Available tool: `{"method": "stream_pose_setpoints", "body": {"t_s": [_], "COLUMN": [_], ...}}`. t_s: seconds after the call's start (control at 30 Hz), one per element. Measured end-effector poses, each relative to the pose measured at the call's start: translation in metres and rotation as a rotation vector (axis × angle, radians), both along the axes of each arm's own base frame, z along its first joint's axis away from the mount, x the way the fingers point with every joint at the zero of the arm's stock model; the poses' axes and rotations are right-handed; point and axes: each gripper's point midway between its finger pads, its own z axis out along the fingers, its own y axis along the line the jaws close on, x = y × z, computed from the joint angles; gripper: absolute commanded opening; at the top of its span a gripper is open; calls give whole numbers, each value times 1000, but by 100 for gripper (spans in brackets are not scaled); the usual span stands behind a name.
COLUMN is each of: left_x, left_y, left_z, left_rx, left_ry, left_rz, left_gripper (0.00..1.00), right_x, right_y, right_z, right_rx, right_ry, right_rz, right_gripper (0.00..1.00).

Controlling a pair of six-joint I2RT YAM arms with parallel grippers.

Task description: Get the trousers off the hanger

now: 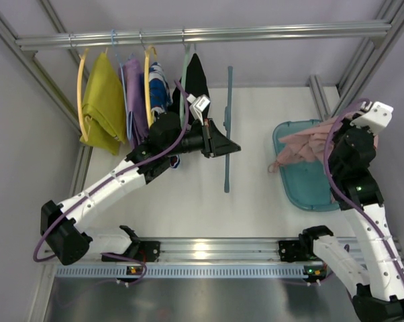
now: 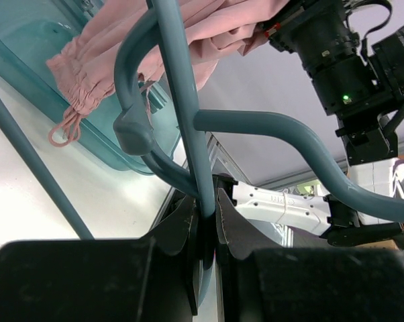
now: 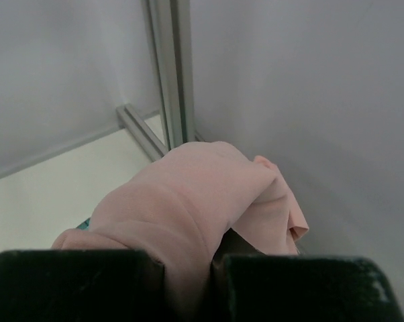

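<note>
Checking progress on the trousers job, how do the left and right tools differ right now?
The left tool grips the bare hanger by its bar; the right tool grips bunched trousers. The left tool is over the table; the right tool is at the tub. Both are shut.

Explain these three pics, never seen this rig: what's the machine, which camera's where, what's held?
Two robot arms bolted to the near edge of a table. The top view looks down from above and behind them; the other two come from a camera on each wrist. The left hand is shut on a bare teal hanger. The right hand is shut on pink trousers, which hang into a teal tub on the table. Other clothes hang on the rail.
</note>
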Motion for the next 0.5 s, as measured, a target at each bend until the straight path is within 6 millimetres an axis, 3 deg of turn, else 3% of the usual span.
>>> {"method": "stream_pose_setpoints", "body": {"t_s": [0.17,0.5], "left_x": [0,-1], "left_y": [0,0], "left_z": [3,10], "left_rx": [-4,-14], "left_ry": [-4,-17], "left_rz": [0,-7], "left_gripper": [0,0], "right_x": [4,38], "right_y": [-10,-13], "right_z": [-33,-124], "right_rx": [78,243], "right_ry": [83,281], "right_rz": [-80,-120], "right_gripper": [0,1]}}
